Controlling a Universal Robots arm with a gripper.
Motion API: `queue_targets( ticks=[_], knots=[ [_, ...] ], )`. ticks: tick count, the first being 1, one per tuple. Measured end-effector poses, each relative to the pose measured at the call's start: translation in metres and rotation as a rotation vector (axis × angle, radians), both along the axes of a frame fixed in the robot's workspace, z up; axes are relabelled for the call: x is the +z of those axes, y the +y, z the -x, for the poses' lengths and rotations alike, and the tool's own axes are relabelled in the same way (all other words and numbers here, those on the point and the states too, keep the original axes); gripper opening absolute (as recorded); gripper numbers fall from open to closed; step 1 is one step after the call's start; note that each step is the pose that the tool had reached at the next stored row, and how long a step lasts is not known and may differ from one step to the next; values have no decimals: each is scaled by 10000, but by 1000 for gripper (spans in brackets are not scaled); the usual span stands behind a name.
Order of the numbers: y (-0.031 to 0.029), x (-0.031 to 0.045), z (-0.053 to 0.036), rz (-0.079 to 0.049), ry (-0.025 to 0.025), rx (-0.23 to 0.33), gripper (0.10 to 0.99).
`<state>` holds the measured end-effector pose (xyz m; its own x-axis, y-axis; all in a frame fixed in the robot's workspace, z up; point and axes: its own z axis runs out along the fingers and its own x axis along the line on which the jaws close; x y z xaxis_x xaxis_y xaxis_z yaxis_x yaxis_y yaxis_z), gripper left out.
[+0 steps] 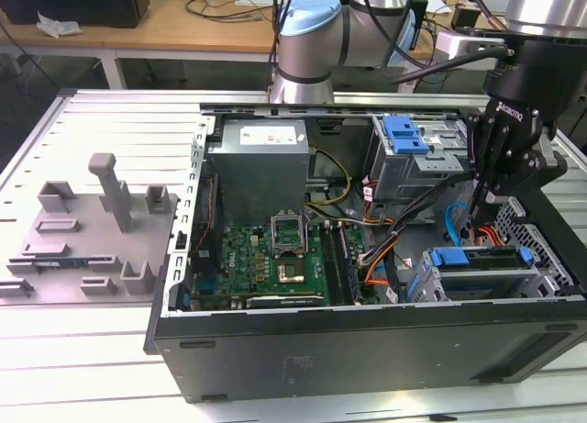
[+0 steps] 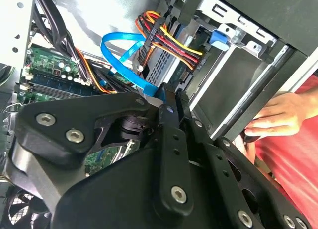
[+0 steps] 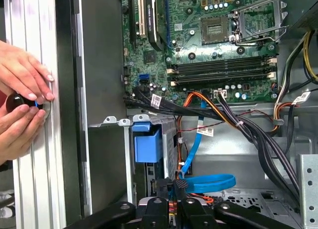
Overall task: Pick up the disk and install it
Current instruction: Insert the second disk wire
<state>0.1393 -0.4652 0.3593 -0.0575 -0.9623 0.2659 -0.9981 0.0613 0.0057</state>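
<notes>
The gripper (image 1: 488, 205) is seen hanging inside the open computer case (image 1: 367, 350) at the exterior view's right, its fingers drawn together on the blue data cable. The disk (image 1: 481, 269), blue-framed, is seated in the drive bay just below it, near the case's front wall

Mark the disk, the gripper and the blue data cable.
disk (image 1: 481, 278), exterior view, its metal top.
gripper (image 1: 487, 201), exterior view, between its fingertips.
blue data cable (image 3: 211, 183), first wrist view, its flat loop.
</notes>
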Motion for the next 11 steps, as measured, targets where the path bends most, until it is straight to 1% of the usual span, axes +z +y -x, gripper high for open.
queue_targets(
  ticks=[7, 8, 9, 11],
  knots=[
    [-4, -1, 0, -9, 5, -55, 161],
    [-29, -1, -1, -125, 5, -54, 161],
    [-48, -1, -1, -196, 4, -54, 161],
    [-101, -1, -1, -438, 5, -56, 161]
  ],
)
